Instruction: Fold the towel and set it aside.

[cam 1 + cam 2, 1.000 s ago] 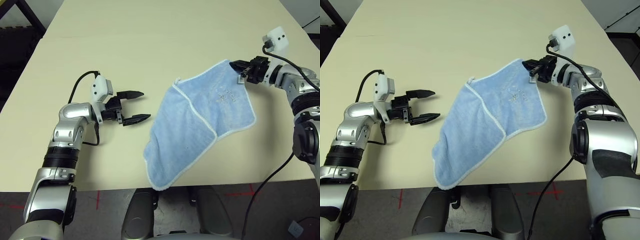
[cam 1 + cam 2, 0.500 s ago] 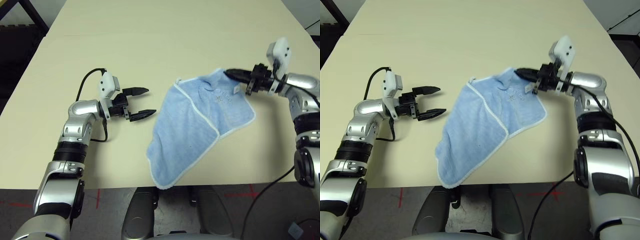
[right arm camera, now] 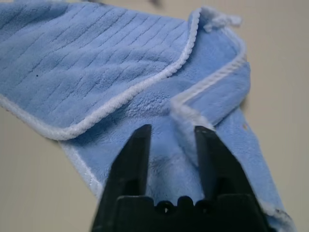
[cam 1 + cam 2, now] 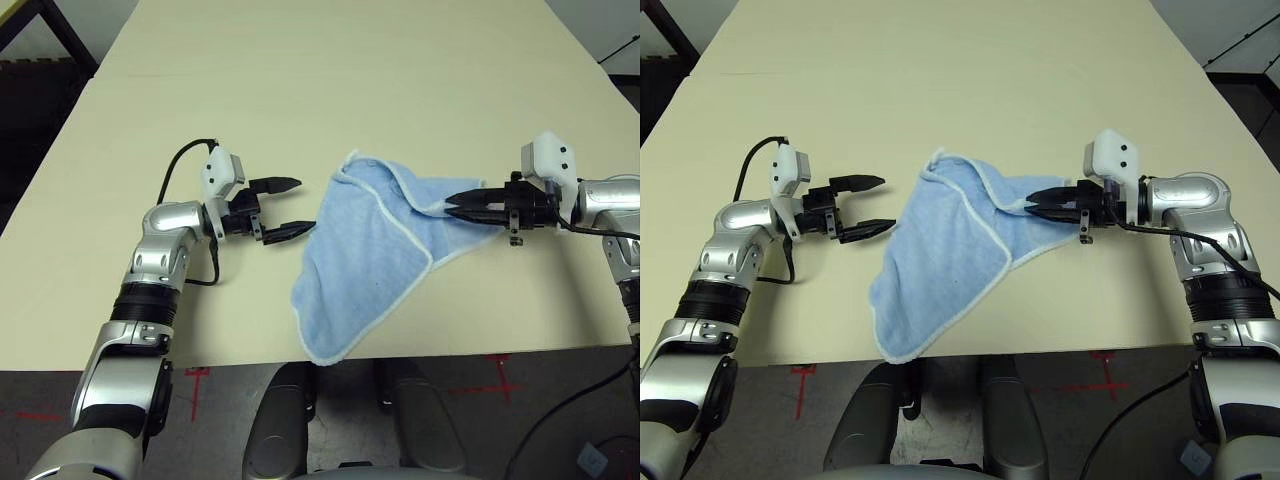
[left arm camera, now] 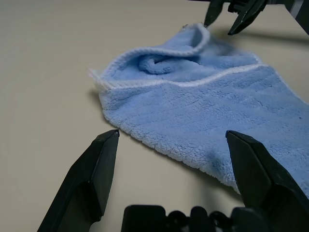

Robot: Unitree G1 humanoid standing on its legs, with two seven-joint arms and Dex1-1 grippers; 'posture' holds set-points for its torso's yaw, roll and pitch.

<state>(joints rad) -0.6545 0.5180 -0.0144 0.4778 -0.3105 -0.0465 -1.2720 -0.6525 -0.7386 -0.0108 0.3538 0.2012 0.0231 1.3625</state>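
The light blue towel (image 4: 370, 250) lies loosely folded on the cream table (image 4: 300, 90), its right corner turned over onto itself. Its near corner hangs over the table's front edge. My right gripper (image 4: 450, 205) sits low at the towel's right side. In the right wrist view its fingers (image 3: 140, 145) stand slightly apart, starting to open, with the white-hemmed corner (image 3: 186, 116) still between them. My left gripper (image 4: 303, 205) is open just left of the towel, its fingertips touching or nearly touching the left edge, and holds nothing. The left wrist view shows the towel (image 5: 203, 111) ahead of its spread fingers.
The bare tabletop stretches far behind the towel and to both sides. The table's front edge (image 4: 200, 362) runs close to the towel's near corner. Dark floor and a black frame (image 4: 40, 20) lie beyond the table's left side.
My right gripper brought the corner toward me over the towel, and is now starting to open. My left gripper stayed about where it was.
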